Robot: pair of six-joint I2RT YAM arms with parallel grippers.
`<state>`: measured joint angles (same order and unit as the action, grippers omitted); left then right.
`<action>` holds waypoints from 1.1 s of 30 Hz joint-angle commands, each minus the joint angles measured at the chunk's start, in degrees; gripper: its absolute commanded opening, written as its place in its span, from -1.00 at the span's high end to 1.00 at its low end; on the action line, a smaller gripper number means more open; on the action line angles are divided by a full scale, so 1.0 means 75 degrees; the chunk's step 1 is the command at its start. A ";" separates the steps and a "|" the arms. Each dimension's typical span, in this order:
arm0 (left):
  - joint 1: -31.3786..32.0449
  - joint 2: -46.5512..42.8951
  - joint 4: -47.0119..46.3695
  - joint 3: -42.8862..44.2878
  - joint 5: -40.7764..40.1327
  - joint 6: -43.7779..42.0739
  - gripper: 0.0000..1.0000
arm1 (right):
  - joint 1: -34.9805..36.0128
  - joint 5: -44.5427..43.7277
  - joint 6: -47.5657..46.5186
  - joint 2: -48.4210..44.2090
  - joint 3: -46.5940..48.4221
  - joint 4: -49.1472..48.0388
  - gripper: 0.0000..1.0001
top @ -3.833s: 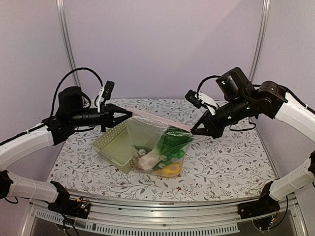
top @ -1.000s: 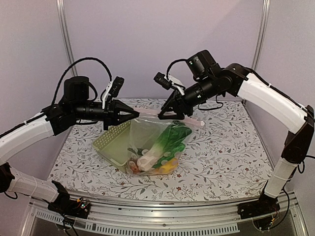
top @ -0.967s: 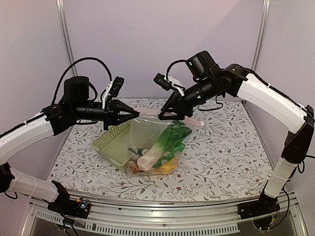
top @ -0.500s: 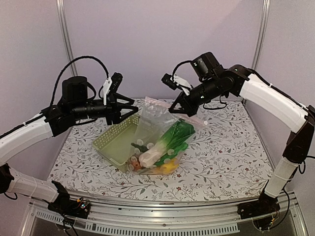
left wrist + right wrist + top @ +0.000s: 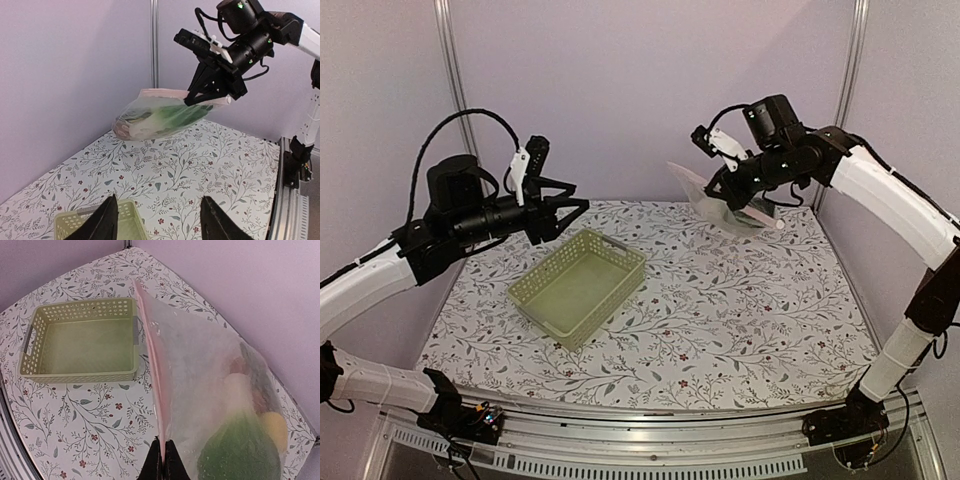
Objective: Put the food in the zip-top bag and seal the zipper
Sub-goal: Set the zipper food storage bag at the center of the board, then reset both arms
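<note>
Right gripper (image 5: 162,447): clenched on the edge of the bag (image 5: 215,385), its two fingers pressed together over the pinkish zipper (image 5: 150,350). In the right wrist view the zipper runs as one thin line from the fingers at the bottom centre up toward the top centre of the frame. Whether it is pressed shut along its whole length cannot be told.

Bag: held off the surface (image 5: 740,320). In the top view it sits in the upper right of the frame, near the back wall. In the left wrist view it hangs from the right gripper at the centre of the frame, lying roughly level, with its free end toward the left.

Food: inside the bag. A green leafy piece (image 5: 240,450) fills the lower right of the right wrist view, with a yellow fruit (image 5: 276,431) just beside it at the right edge. Paler pieces lie above these, too blurred through the plastic to identify.

Left gripper (image 5: 159,202): released, its fingers spread wide and grasping nothing. In the top view it is at centre left, well apart from the bag.

Basket (image 5: 578,285): pale green, standing on the surface left of centre in the top view, with nothing visible inside it. It lies below the left gripper and well apart from the bag
</note>
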<state>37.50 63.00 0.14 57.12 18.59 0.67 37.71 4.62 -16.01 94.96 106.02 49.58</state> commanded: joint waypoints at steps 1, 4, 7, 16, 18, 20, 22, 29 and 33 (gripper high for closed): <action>-0.0001 0.0005 0.0298 -0.0153 -0.0016 -0.0017 -0.11 | 0.0916 0.0465 0.0557 0.0450 -0.1695 -0.0415 1.00; -0.0009 -0.0078 0.0432 -0.0202 -0.0090 -0.0059 -0.10 | 0.1354 0.0938 0.1258 0.0817 -0.2913 -0.0915 1.00; -0.0030 -0.0246 0.0466 -0.0354 -0.0254 -0.0049 -0.10 | 0.1871 0.1218 0.1826 0.1165 -0.3976 -0.1218 0.86; -0.0112 -0.0596 0.0640 -0.0429 -0.0678 -0.0031 -0.14 | 0.2172 0.1929 0.1877 0.0732 -0.2608 0.0042 0.00; -0.0165 -0.0569 0.0701 -0.0315 -0.1086 0.0045 -0.21 | 0.1867 0.1651 0.1912 0.0369 -0.1904 0.0143 -0.08; -0.0241 -0.0460 0.0858 -0.0102 -0.1576 0.0097 -0.25 | 0.1456 0.1292 0.2065 -0.0042 -0.1499 -0.0001 -0.12; -0.0285 -0.0289 0.1123 0.0250 -0.2152 0.0161 -0.26 | 0.0985 0.0675 0.2307 -0.0417 -0.1388 -0.0374 -0.24; -0.0401 0.0241 0.1598 0.1628 -0.3963 0.0032 -0.28 | 0.0019 -0.2806 0.3719 -0.2380 -0.1950 -0.2582 -0.98; -0.0462 0.0271 0.1164 0.1732 -0.3993 -0.0076 -0.29 | 0.0022 -0.3963 0.3185 -0.2675 -0.2100 -0.3025 -0.98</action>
<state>34.87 64.40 9.96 68.88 -7.25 1.28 37.17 -10.48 7.94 75.44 92.05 32.05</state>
